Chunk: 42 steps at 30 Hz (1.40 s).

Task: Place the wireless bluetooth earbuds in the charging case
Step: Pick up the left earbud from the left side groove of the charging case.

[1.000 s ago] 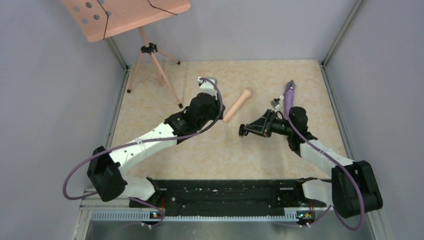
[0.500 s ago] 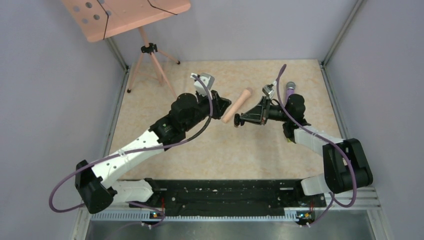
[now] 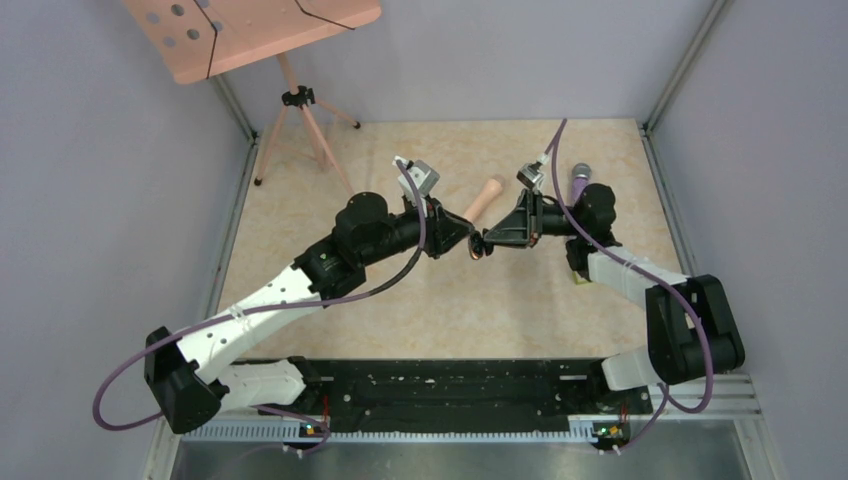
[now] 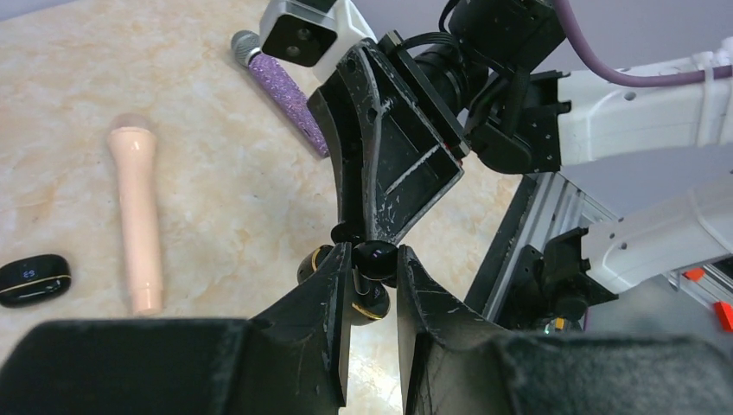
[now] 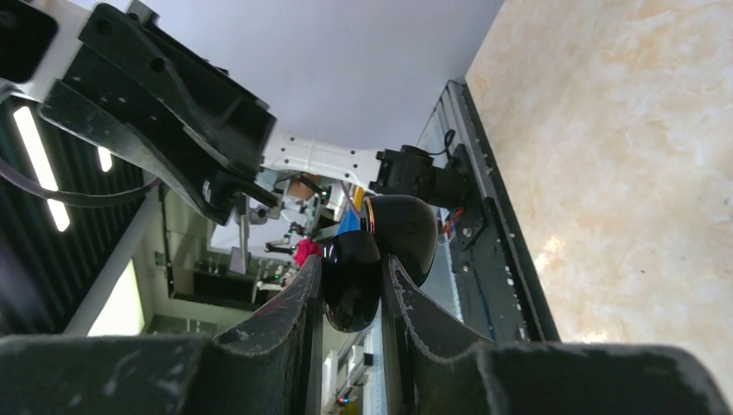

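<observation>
My right gripper (image 5: 353, 264) is shut on the charging case (image 5: 350, 285), a glossy black pebble held above the table. Its gold-rimmed lid (image 5: 403, 232) stands open. My left gripper (image 4: 373, 252) is shut on one of the earbuds (image 4: 377, 257), a tiny black bud pinched at the fingertips. The bud sits right at the open case (image 4: 370, 303), touching or nearly touching it. In the top view the left gripper (image 3: 466, 241) and the right gripper (image 3: 482, 244) meet tip to tip over the middle of the table. No other earbud shows.
A second black rounded case (image 4: 33, 278) lies on the table to the left. Beside it is a pink handle-shaped object (image 4: 137, 216), and a purple glitter microphone (image 3: 580, 180) lies behind the right arm. A pink tripod stand (image 3: 300, 100) stands at the back left.
The arms have come together. The left gripper came rightward and the right gripper rose, so their tips now meet over the table's middle.
</observation>
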Available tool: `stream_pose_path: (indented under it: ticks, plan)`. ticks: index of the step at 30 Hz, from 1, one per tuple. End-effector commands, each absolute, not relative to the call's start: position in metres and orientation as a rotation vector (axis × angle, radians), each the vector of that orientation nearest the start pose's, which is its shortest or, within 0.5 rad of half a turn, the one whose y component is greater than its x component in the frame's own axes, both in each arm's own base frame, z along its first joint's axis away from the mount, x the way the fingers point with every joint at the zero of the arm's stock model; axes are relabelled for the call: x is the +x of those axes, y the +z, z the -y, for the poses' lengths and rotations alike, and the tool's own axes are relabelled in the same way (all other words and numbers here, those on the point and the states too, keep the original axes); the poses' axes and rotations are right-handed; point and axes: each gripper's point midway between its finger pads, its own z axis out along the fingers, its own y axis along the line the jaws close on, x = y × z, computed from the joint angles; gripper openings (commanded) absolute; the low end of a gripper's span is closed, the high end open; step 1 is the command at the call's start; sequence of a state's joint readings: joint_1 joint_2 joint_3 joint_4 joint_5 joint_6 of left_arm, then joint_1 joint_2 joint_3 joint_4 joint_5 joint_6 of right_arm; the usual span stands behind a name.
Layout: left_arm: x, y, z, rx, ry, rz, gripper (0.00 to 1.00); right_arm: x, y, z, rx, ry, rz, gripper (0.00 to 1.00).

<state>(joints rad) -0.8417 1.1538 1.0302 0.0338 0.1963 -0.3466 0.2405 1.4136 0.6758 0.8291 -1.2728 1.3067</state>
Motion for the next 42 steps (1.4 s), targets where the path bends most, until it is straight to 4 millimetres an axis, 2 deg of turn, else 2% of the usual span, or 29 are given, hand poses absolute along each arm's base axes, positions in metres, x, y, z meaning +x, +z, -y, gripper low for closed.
stream_pose_path:
  ticks: [1,8,13,23,32,42]
  plan:
    - [0.218,0.344,0.335,0.660,-1.109,-1.570,0.08,0.221,0.271,-0.243,-0.332,2.116,-1.950,0.00]
    - [0.213,0.334,0.342,0.719,-1.137,-1.578,0.07,0.227,0.261,-0.245,-0.181,2.101,-2.075,0.00]
    - [0.213,0.332,0.342,0.734,-1.133,-1.566,0.07,0.228,0.254,-0.246,-0.187,1.997,-2.171,0.00]
    - [0.222,0.308,0.350,0.751,-1.108,-1.606,0.07,0.218,0.258,-0.246,-0.164,2.040,-2.192,0.00]
    - [0.222,0.307,0.352,0.751,-1.118,-1.584,0.08,0.207,0.255,-0.243,-0.157,2.064,-2.226,0.00]
    - [0.218,0.311,0.344,0.745,-1.104,-1.446,0.11,0.198,0.253,-0.241,-0.129,2.062,-2.240,0.00]
